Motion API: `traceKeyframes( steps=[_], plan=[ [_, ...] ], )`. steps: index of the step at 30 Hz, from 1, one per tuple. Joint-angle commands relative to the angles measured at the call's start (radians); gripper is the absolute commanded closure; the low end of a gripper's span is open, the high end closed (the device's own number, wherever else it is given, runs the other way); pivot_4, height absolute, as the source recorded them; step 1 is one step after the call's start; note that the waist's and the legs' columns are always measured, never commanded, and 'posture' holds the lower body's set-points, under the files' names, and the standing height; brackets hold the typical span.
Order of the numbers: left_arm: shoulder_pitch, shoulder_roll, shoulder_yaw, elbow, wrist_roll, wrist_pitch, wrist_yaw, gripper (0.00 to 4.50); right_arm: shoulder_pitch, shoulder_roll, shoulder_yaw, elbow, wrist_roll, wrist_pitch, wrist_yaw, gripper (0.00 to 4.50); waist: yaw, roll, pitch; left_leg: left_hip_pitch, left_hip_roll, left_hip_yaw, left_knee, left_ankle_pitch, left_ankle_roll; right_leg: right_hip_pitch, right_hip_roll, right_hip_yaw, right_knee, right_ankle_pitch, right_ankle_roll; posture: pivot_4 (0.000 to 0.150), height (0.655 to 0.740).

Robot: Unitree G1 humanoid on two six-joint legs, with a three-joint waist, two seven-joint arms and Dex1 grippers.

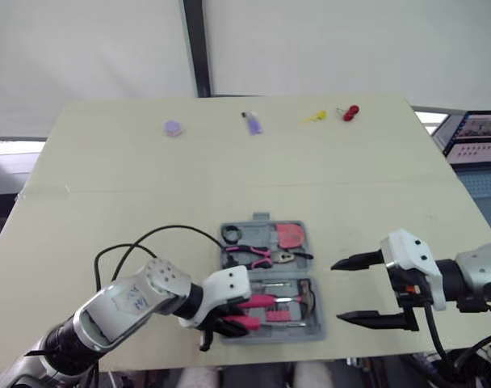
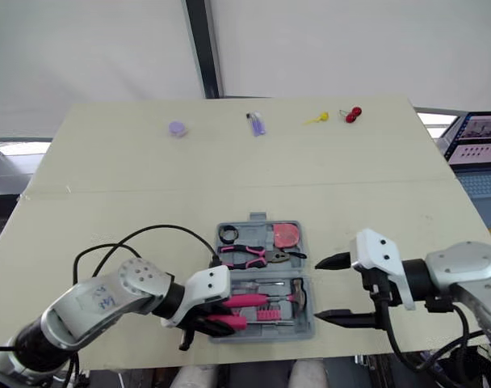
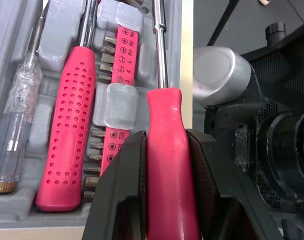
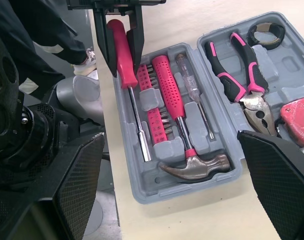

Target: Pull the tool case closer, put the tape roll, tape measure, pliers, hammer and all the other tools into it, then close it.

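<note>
Screwdriver (image 3: pixel 169 165) handle is clamped in your left jaws, over the nearest slot of the open case (image 4: pixel 202 187), near-centre on the bench (image 1: pixel 229 162). Line the shaft with its groove, lower flat, then release. Right jaws hang wide open, empty, right of the case.

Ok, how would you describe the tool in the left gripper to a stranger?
On the beige table, find the open grey tool case and its half nearer the robot. The screwdriver is at that half's near edge, its smooth pink handle clamped by the left gripper; the hammer nearby has a dotted handle.
</note>
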Motion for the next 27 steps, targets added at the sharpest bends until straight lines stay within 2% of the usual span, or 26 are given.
traceKeyframes(
  steps=[1, 27],
  plan=[
    [-0.009, -0.010, -0.013, -0.015, -0.015, 0.014, 0.026, 3.80, -0.004, -0.001, -0.005, -0.018, 0.010, -0.009, 0.001, 0.00, 0.004, 0.000, 0.000, 0.000, 0.000, 0.000, 0.000, 0.000, 0.000, 0.000, 0.000, 0.000, 0.000, 0.000, 0.000, 0.150, 0.7400],
    [0.003, -0.026, -0.065, 0.007, -0.042, -0.017, 0.060, 3.80, 0.035, -0.021, -0.056, -0.041, 0.044, 0.015, 0.005, 0.00, 0.008, 0.000, 0.000, -0.002, 0.000, -0.001, 0.006, -0.001, 0.001, 0.000, 0.000, 0.000, 0.001, 0.001, -0.001, 0.150, 0.7400]
  ],
)
